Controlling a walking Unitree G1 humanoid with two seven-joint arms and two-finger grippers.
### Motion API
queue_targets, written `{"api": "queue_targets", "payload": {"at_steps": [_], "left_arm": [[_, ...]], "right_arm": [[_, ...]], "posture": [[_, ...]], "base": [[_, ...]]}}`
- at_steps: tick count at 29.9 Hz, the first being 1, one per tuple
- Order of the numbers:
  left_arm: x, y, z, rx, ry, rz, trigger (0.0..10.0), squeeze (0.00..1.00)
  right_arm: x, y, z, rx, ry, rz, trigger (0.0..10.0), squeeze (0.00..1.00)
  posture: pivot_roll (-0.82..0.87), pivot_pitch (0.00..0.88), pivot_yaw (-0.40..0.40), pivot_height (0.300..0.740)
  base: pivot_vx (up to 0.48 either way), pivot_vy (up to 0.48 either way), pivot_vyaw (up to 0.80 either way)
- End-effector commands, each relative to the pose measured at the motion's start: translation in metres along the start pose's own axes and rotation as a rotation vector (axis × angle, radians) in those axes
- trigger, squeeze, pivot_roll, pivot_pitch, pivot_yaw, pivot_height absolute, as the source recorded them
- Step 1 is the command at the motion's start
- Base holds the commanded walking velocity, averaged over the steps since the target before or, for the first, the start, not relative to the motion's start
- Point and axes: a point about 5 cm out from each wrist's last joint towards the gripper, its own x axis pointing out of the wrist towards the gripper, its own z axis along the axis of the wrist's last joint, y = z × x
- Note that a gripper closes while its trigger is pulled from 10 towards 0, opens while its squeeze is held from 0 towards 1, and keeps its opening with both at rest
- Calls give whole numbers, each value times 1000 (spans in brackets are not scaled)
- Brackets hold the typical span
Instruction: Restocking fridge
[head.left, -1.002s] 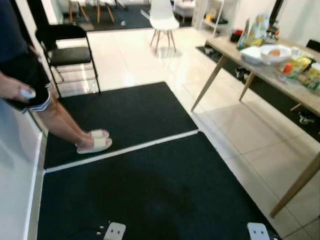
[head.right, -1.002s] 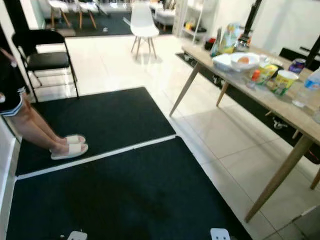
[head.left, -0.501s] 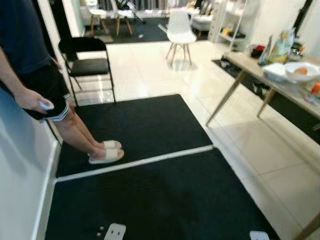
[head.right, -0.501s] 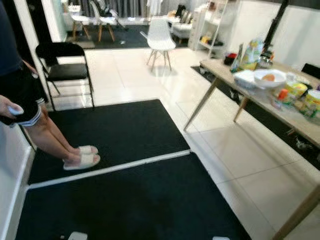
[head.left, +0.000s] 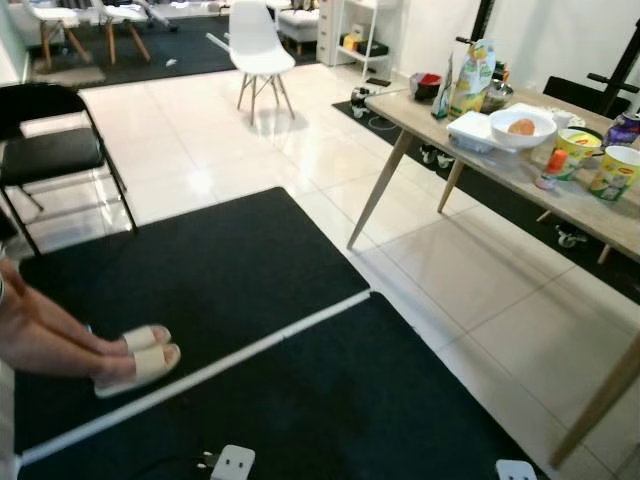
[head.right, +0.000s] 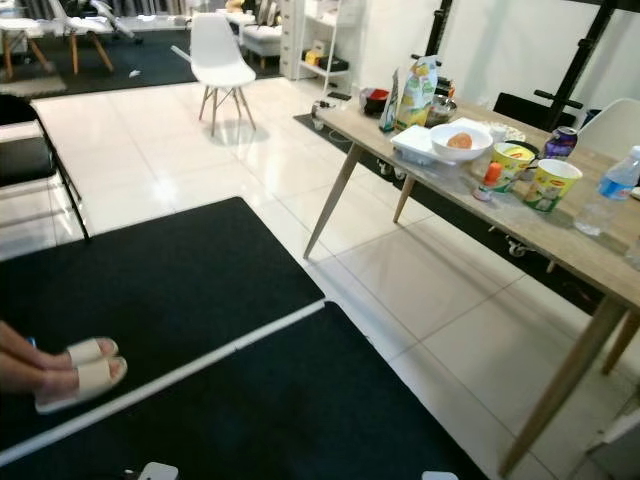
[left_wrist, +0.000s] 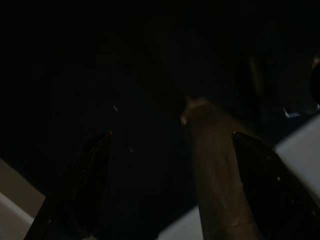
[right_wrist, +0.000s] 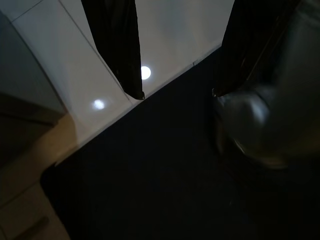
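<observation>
Black floor mats (head.left: 300, 400) cover the near floor, split by a white seam, with glossy pale tile beyond. At far left a person's legs and pale slippers (head.left: 138, 358) rest on the mat, close to the robot's path. Behind them a black folding chair (head.left: 50, 150); further back a white chair (head.left: 255, 45). On the right a long wooden table (head.right: 560, 235) carries the likely restock goods: a white bowl (head.right: 460, 142) with something orange in it, yellow cups (head.right: 548, 185), a small red-capped bottle (head.right: 487, 180), a tall bag (head.right: 418, 92), a water bottle (head.right: 612, 205). No fridge can be made out.

Left gripper (left_wrist: 165, 185): fingers spread, nothing between them, hanging over dark mat. Right gripper (right_wrist: 180, 92): fingers apart, empty, above the mat edge and tile.

Risks, judged: stepping toward the table could clip the slippered feet or catch on the mat seam; the splayed table leg (head.left: 372, 195) is a trip point; items crowd the table edge and may topple under a careless reach.

Versus half a second ago: view has swung right, so the table fills more of frame and the person is mostly out at left.
</observation>
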Motion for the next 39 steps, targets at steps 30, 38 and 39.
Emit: {"api": "queue_targets", "payload": {"at_steps": [30, 38, 39], "left_arm": [[0, -1, -4, 20, 19, -11, 10000, 0], [0, -1, -4, 24, 21, -12, 10000, 0], [0, -1, -4, 24, 21, -12, 10000, 0]], "right_arm": [[-1, -1, -7, 16, 29, -22, 10000, 0], [-1, -2, -8, 0, 34, -34, 10000, 0], [-1, -2, -8, 0, 34, -34, 10000, 0]], "posture": [[-55, 0, -6, 740], [-56, 0, -4, 740], [-56, 0, -4, 740]], "base": [[367, 0, -405], [443, 0, 0], [442, 0, 0]]}}
